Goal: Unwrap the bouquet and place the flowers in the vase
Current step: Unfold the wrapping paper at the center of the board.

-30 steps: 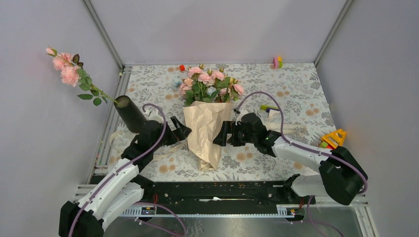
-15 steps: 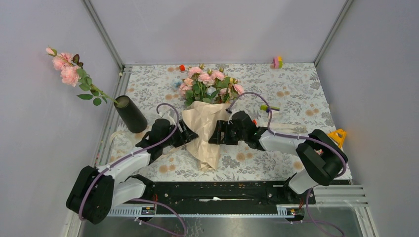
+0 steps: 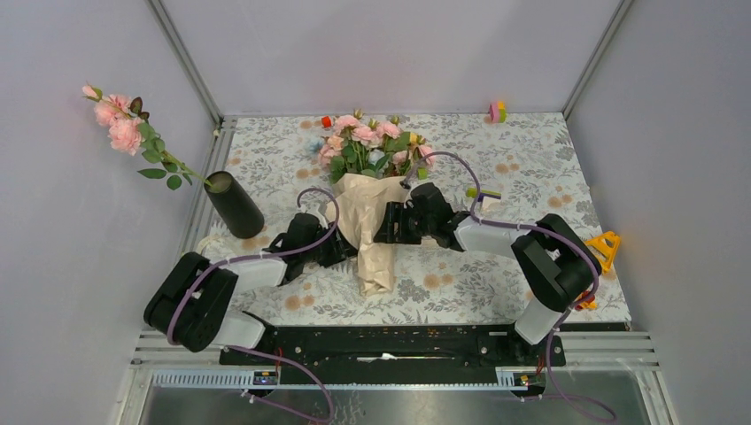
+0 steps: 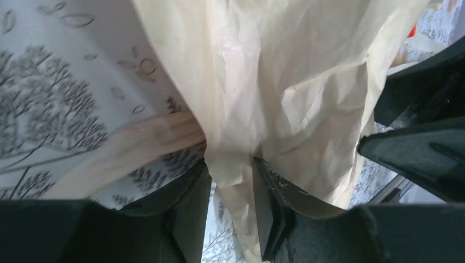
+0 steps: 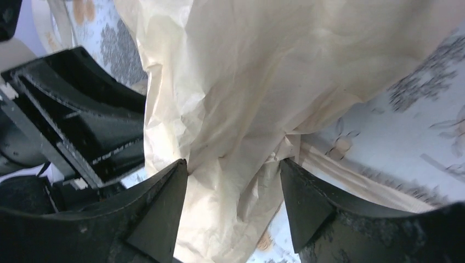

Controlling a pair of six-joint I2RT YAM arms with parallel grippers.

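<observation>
The bouquet [image 3: 367, 221] lies mid-table, its flowers [image 3: 372, 146] pointing to the back and its crinkled beige paper pinched narrow between the two grippers. My left gripper [image 3: 345, 251] presses in from the left. In the left wrist view, the left gripper [image 4: 230, 164] has a fold of paper [image 4: 274, 82] filling the gap at its tips. My right gripper [image 3: 387, 224] comes in from the right. In its wrist view the right gripper [image 5: 233, 164] stands wide, with loose paper [image 5: 247, 82] between the fingers. The black vase [image 3: 235, 204] stands at the left, holding one pink stem [image 3: 124, 124].
A cream ribbon [image 3: 212, 246] trails on the patterned cloth by the vase. A yellow toy [image 3: 602, 248] lies at the right edge, with small blocks [image 3: 496, 112] at the back. The enclosure walls stand close on the left, right and back.
Both arms have swung inward to the paper cone from either side, and their jaws have narrowed. The paper has been squeezed thinner and the bouquet nudged slightly back.
</observation>
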